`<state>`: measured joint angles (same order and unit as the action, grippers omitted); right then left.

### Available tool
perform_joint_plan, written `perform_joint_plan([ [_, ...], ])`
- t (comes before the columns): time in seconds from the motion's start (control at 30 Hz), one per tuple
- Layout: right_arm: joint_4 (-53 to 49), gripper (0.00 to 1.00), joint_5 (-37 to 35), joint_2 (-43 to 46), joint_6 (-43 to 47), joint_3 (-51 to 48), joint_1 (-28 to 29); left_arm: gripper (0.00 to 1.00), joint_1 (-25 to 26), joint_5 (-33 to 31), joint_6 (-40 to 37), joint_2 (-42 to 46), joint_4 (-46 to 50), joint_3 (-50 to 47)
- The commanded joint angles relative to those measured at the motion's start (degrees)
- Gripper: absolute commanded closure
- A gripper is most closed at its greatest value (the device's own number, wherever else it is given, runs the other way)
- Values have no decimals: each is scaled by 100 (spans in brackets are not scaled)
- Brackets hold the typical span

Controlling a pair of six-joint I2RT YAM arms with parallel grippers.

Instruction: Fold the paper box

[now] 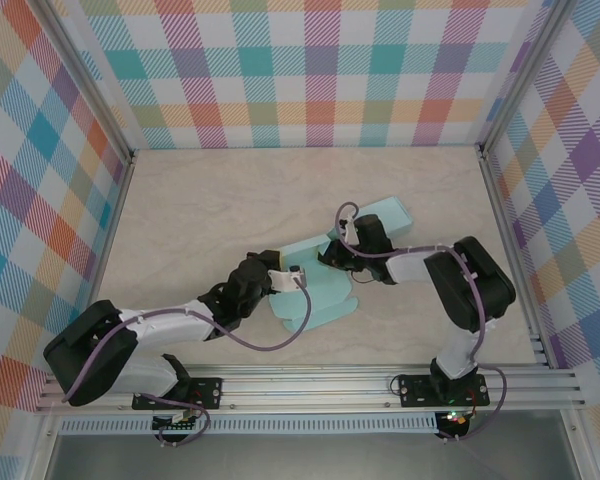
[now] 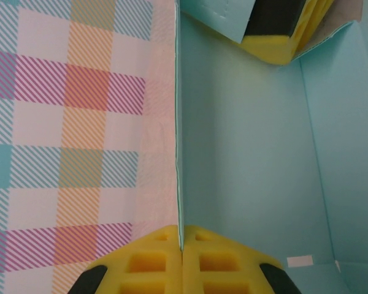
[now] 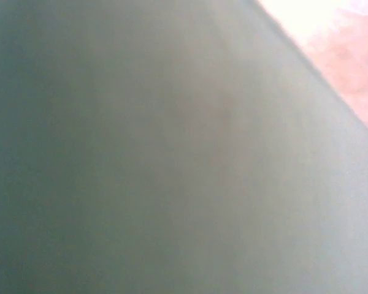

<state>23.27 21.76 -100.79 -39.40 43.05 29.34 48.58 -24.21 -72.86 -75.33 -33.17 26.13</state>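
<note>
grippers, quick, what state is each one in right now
left gripper: shut on an edge of the paper box
right gripper: at the box, open or shut cannot be told

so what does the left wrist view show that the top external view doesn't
Left wrist view: close up, the left claw with its yellow pads shut on the edge of a teal panel of the paper box, a small white tab on the box's inner face, and the right claw at another flap.
Top external view: the left arm and right arm reaching in from the near edge, and the box's whole outline on the table.
Both: the teal box and the plaid wall.
</note>
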Motion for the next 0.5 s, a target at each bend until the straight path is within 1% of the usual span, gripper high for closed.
perform_joint_plan([
  [0.0,-816,72,-374,499,372,-173,14,100,220,-391,-554,-178,-683,-87],
  [0.1,-1311,70,-591,894,572,-208,-15,100,305,-573,-728,-336,-799,-108],
  [0.23,-2111,69,-1066,1494,816,-249,-47,100,337,-579,-747,-302,-923,-200],
  [0.37,-2731,66,-1483,2377,999,-436,-160,100,337,-429,-709,-126,-837,-225],
  [0.47,-3079,62,-1643,3081,1123,-456,-348,100,337,-260,-655,-71,-770,-240],
])
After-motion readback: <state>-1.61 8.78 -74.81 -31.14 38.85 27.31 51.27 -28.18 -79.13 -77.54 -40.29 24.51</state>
